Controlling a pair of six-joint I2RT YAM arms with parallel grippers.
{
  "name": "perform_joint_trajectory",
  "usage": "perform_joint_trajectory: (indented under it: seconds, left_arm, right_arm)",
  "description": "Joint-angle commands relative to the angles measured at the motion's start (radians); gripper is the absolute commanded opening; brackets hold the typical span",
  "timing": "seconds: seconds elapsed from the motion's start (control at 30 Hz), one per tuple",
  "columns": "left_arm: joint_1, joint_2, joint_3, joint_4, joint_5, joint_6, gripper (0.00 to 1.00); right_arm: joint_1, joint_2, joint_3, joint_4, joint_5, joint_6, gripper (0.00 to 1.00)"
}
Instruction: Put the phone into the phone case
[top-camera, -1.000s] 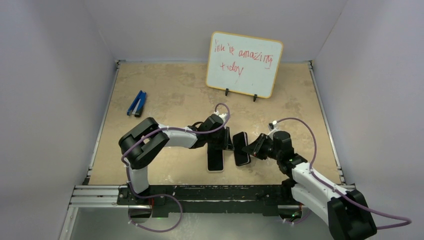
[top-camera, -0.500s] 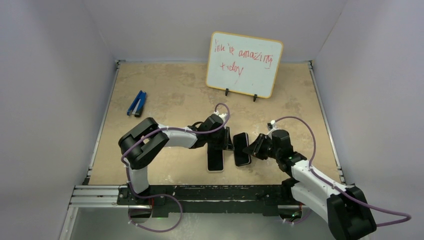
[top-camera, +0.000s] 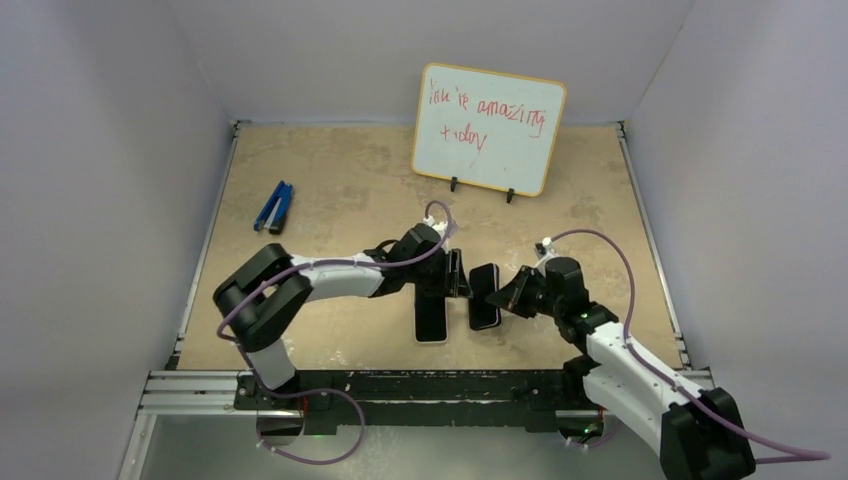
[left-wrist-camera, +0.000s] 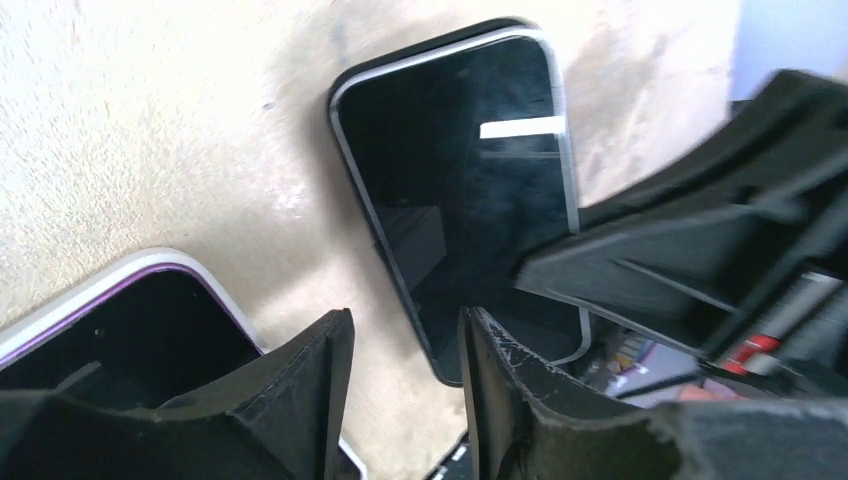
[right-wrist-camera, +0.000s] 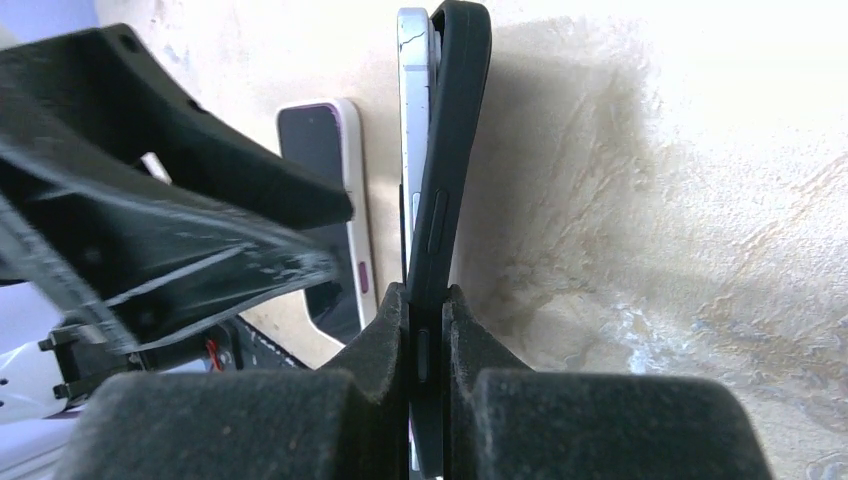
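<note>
A silver-edged phone (right-wrist-camera: 412, 100) sits partly inside a black phone case (right-wrist-camera: 458, 120), its edge standing proud of the case rim. My right gripper (right-wrist-camera: 425, 300) is shut on the case's side and holds it tilted above the table; it shows in the top view (top-camera: 503, 295) beside the cased phone (top-camera: 484, 300). In the left wrist view the phone's dark screen (left-wrist-camera: 450, 150) faces the camera. My left gripper (left-wrist-camera: 405, 330) is open and empty, its fingertips just off the phone's near corner, also in the top view (top-camera: 460, 282).
A second phone-shaped thing with a white and purple rim (top-camera: 430, 320) lies flat left of the cased phone, under my left gripper. A whiteboard (top-camera: 488, 128) stands at the back. A blue tool (top-camera: 273, 206) lies at the far left.
My left arm's elbow has swung out to the left and its gripper has risen slightly. The right gripper and cased phone have barely shifted.
</note>
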Motion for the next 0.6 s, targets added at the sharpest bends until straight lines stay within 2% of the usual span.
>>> perform_joint_trajectory:
  seconds: [0.0, 0.13, 0.3, 0.4, 0.57]
  left_arm:
    - [0.040, -0.171, -0.020, 0.001, 0.018, -0.014, 0.48]
    - [0.114, -0.298, -0.085, 0.040, 0.075, -0.041, 0.62]
    - [0.173, -0.430, -0.130, 0.062, 0.163, -0.035, 0.76]
    - [0.174, -0.484, -0.140, 0.084, 0.191, -0.036, 0.79]
    - [0.176, -0.486, -0.169, 0.169, 0.237, -0.049, 0.79]
  right_arm:
    - [0.000, -0.077, 0.092, 0.003, -0.015, 0.029, 0.00]
    - [0.000, -0.123, 0.121, 0.031, -0.044, 0.058, 0.00]
    - [0.001, -0.166, 0.135, 0.156, -0.134, 0.111, 0.00]
    - [0.000, -0.228, 0.133, 0.244, -0.150, 0.147, 0.00]
    - [0.000, -0.296, 0.123, 0.372, -0.160, 0.204, 0.00]
